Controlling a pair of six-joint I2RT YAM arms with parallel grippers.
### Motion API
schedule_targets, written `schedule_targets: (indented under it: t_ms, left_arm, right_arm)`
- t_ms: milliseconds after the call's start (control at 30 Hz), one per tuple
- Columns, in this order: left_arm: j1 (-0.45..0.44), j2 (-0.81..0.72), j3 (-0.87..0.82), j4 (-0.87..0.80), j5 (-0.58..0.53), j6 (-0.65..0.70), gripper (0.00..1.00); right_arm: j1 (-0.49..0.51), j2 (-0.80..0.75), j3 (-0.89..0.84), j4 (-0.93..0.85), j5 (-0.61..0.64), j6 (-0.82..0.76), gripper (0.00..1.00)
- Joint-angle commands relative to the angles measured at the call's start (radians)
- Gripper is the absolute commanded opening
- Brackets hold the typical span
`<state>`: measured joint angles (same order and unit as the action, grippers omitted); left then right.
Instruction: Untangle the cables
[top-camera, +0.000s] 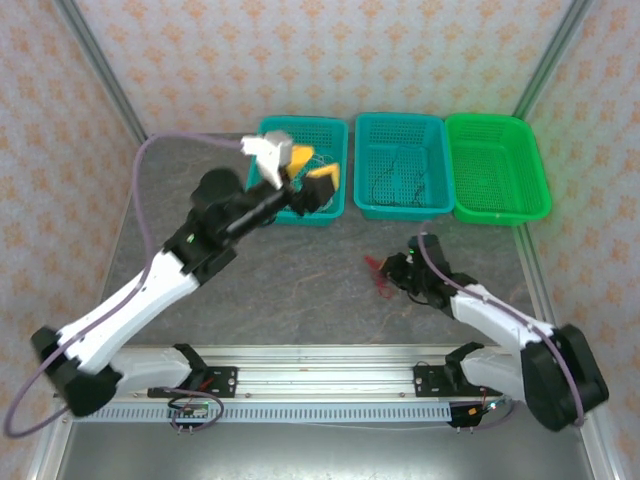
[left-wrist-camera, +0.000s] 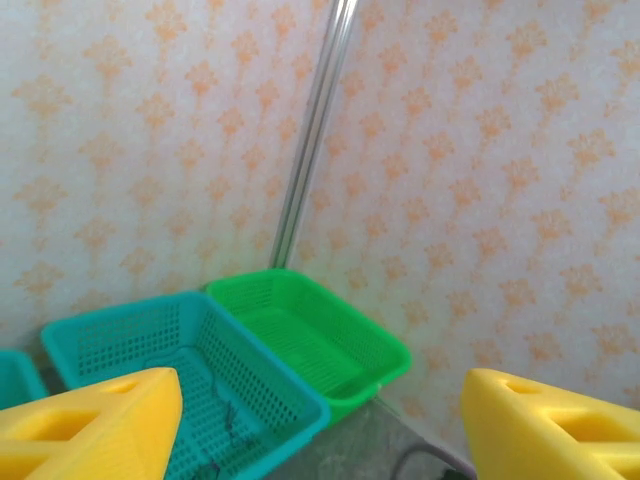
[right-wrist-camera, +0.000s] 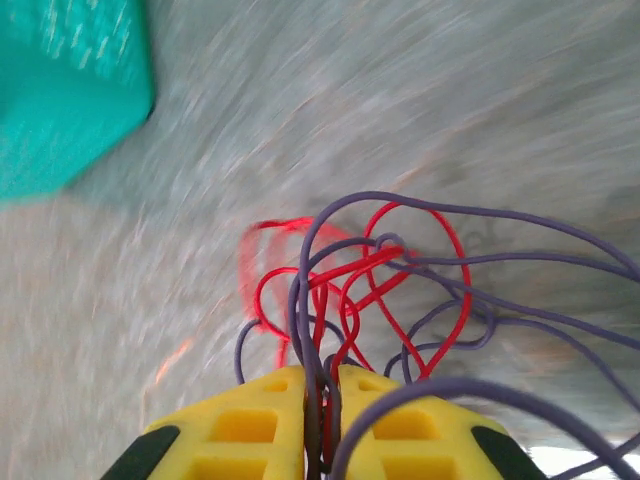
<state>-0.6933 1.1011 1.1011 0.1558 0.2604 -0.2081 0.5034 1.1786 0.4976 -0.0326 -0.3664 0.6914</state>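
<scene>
Yellow fingers (right-wrist-camera: 240, 425) of the right gripper (right-wrist-camera: 322, 420) fill the bottom of the right wrist view, pressed together and clamped on a red cable (right-wrist-camera: 350, 270). Purplish strands (right-wrist-camera: 298, 290) run into the same narrow gap, looped through the red one in a loose knot just ahead of the tips. That tangle hangs over the grey table (right-wrist-camera: 400, 100), with the corner of a teal basket (right-wrist-camera: 60, 90) up at the left, all of it blurred.

From above, the right gripper (top-camera: 385, 270) is low over the table and the red cable (top-camera: 374, 264) pokes out at its tip, well short of the baskets.

Over to the left gripper (left-wrist-camera: 320, 430): jaws wide apart, nothing between them. It hangs raised above the left teal basket (top-camera: 305, 122). Past its fingertips sit the middle teal basket (left-wrist-camera: 190, 330) and the green basket (left-wrist-camera: 385, 355), side by side against the patterned wall. Thin black cables (top-camera: 400, 185) lie inside the middle teal one.
</scene>
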Motion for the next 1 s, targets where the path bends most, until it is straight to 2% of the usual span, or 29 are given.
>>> schedule_targets:
  t_ms: [0, 100, 167, 233, 400, 533, 633, 800, 967]
  left_arm:
    - [-0.003, -0.053, -0.247, -0.03, -0.115, -0.025, 0.74]
    - [-0.003, -0.133, -0.363, -0.079, -0.154, -0.071, 0.74]
    - [-0.003, -0.175, -0.415, -0.116, -0.163, -0.094, 0.74]
    - [-0.003, -0.202, -0.446, -0.142, -0.169, -0.108, 0.74]
    - [-0.004, -0.186, -0.479, -0.144, -0.174, -0.136, 0.74]
    - [-0.01, -0.082, -0.478, -0.063, -0.126, -0.172, 0.74]
    - [-0.031, 0.033, -0.434, -0.028, -0.092, -0.182, 0.74]
    - [-0.082, 0.189, -0.367, 0.011, -0.105, -0.191, 0.73]
    - [-0.091, 0.299, -0.356, 0.104, -0.063, -0.297, 0.73]
  right_arm:
    - [0.119, 0.157, 0.107, 0.101, -0.054, -0.064, 0.15]
    - [0.175, 0.288, 0.191, 0.103, -0.115, -0.083, 0.36]
    - [0.194, 0.305, 0.232, 0.062, -0.108, -0.107, 0.45]
    - [0.195, 0.255, 0.238, 0.025, -0.054, -0.125, 0.52]
    - [0.193, 0.011, 0.164, -0.023, 0.195, -0.141, 0.67]
    - [0.193, -0.198, 0.082, -0.036, 0.393, -0.132, 0.71]
    - [0.177, -0.285, 0.03, -0.079, 0.576, -0.057, 0.74]
    - [0.135, -0.224, 0.025, -0.046, 0.507, -0.056, 0.73]
    - [0.131, -0.037, 0.065, 0.029, 0.343, -0.195, 0.66]
